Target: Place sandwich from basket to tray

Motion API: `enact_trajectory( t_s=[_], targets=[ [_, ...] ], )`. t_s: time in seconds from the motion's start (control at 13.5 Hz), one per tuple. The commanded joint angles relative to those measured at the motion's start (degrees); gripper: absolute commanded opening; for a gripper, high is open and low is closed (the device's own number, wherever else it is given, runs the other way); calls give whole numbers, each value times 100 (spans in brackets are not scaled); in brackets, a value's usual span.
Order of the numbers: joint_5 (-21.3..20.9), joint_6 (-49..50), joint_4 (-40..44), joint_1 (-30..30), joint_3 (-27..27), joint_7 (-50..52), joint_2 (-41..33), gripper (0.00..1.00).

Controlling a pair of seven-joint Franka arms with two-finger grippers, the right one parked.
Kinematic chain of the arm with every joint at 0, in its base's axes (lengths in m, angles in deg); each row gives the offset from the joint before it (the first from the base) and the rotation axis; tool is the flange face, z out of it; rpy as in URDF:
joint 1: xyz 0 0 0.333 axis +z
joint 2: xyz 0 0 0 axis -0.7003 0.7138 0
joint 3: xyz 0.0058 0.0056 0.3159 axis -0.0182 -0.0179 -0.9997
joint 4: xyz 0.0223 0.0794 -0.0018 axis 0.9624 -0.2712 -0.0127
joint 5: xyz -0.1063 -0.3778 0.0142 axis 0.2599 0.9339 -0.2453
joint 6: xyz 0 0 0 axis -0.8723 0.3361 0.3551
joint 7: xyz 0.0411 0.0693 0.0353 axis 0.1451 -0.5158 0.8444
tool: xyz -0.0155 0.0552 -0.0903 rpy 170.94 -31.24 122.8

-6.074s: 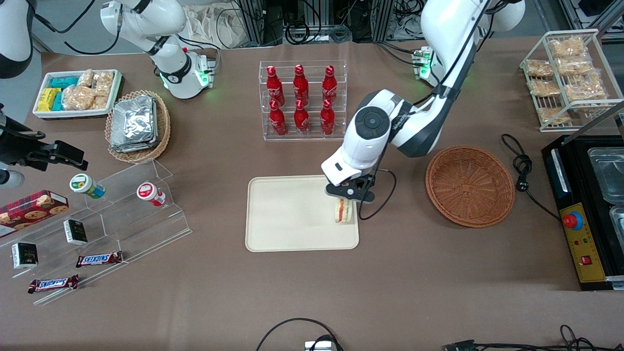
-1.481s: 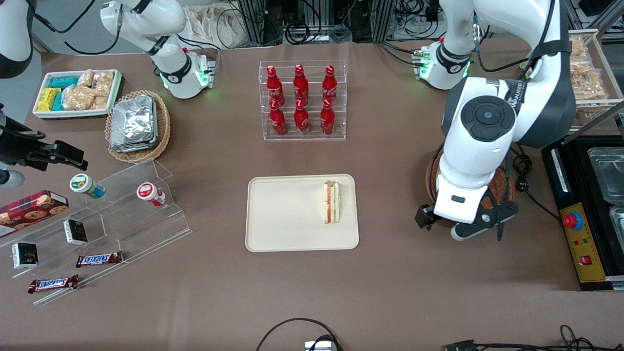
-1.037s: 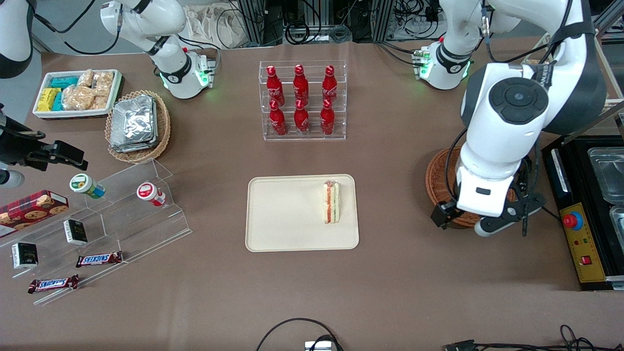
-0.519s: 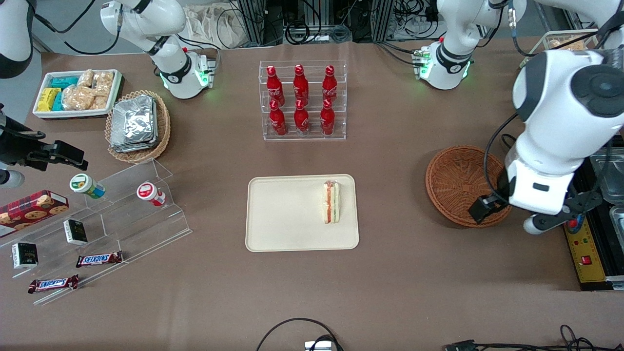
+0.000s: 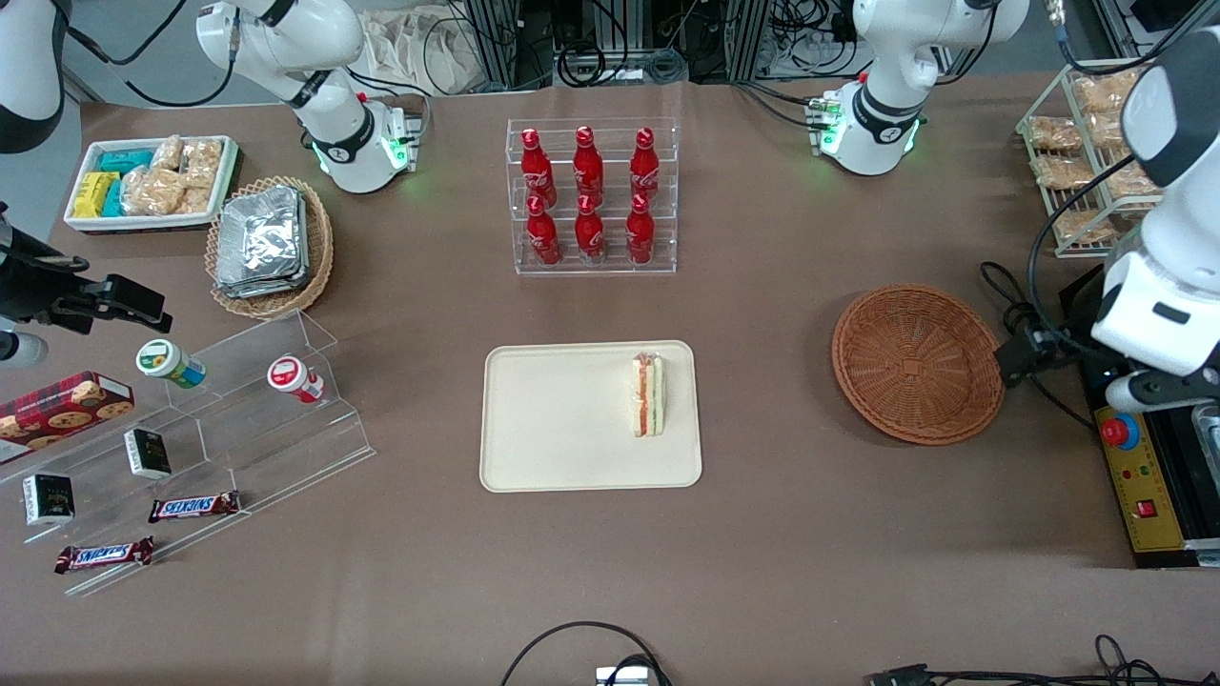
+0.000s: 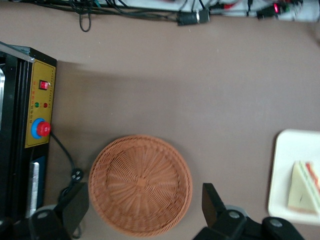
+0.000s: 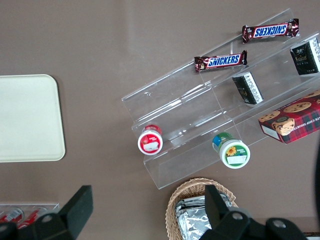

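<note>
Gripper (image 6: 137,220) wide open, holding nothing — high above the table at the working arm's end, over the basket's (image 5: 918,363) edge by the black control box (image 5: 1139,457).

Sandwich (image 5: 648,394) lies on the tray (image 5: 543,419), on the part of it toward the basket, red and green stripes showing. Basket is empty. Placement looks done to me; only parking the arm remains.

Near to far:
- Cable loop (image 5: 572,648) at the table edge nearest the front camera.
- Control box with red stop button (image 5: 1120,432), toward the working arm's end.
- Tray, then basket, well apart.
- Black cord (image 5: 1018,324) coiled just beside the basket.
- Acrylic steps (image 5: 238,419) with Snickers bars (image 5: 193,506), small cartons and two tubs, toward the parked arm's end; cookie box (image 5: 62,405) beside them.
- Rack of red bottles (image 5: 591,195), farther from the camera than the tray.
- Tan basket of foil packs (image 5: 270,246), white bin of snacks (image 5: 152,181), wire rack of bagged snacks (image 5: 1096,143), farthest.

Risks, my read:
- If the arm drops while retracting, the fingers could hit the stop button or snag the cord — both sit close under its path.
- Wire rack is near the elbow; a wide swing could clip it.
- Sandwich sits close to the tray's rim; a bumped tray could tip it off.

Nothing blocks the sandwich or tray.
</note>
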Motion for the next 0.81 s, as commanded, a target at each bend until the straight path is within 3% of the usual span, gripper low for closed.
enact_trajectory(
  t_s=[0.0, 0.22, 0.74],
  targets=[
    [214, 378, -182, 280, 130, -841, -384, 100],
    [215, 826, -182, 316, 130, -1055, -596, 100],
    [285, 863, -182, 255, 191, -994, -464, 100]
  ],
)
